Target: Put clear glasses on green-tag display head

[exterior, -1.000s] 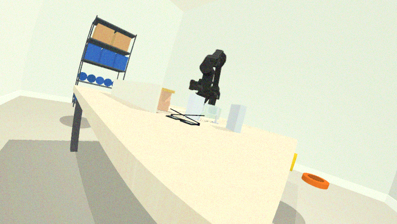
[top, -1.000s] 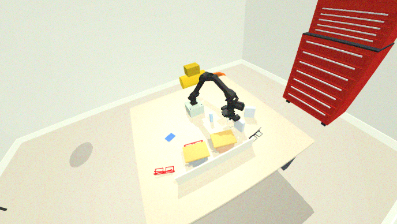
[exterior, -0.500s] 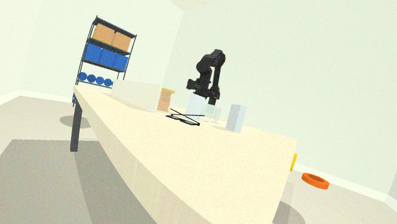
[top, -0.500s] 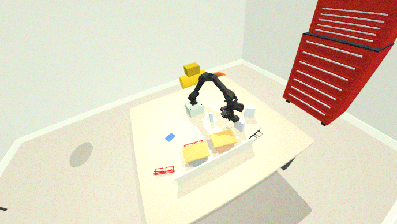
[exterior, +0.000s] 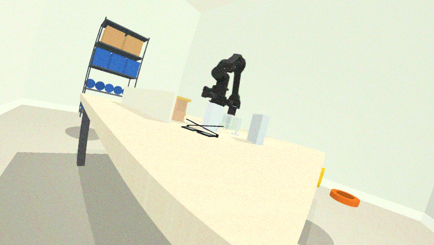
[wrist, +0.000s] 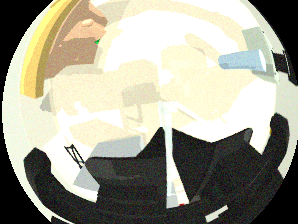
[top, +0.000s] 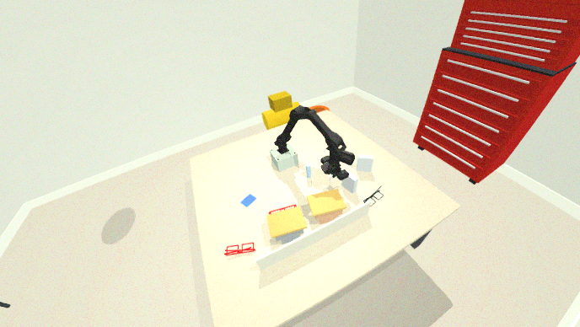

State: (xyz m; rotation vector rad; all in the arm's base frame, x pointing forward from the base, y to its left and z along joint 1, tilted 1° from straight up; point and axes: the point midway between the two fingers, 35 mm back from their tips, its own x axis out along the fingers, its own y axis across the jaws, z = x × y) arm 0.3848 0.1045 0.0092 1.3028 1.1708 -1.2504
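Note:
My gripper (top: 337, 172) (exterior: 232, 113) (wrist: 166, 135) is shut on the clear glasses (wrist: 168, 150), which show as a thin pale strip between the fingers in the wrist view. Their whole outline and tilt are hard to make out. They hang above the table, away from both heads. The tan head (top: 329, 216) (exterior: 180, 110) (wrist: 65, 50) has a yellow top; its green tag (wrist: 97, 42) shows in the wrist view. The other head (top: 291, 236), blue-grey under a yellow top, has red glasses (top: 282, 208) at its front.
Pale blocks (top: 350, 183) (top: 364, 163) (exterior: 258, 130) stand near the gripper. Black glasses (exterior: 206, 132) (wrist: 74, 156) lie nearby. A white barrier (top: 312, 238) (exterior: 148, 103) runs behind the heads. A blue cylinder (top: 308, 171) (wrist: 242, 60), blue card (top: 249, 200) and red folded glasses (top: 239, 250) are also there.

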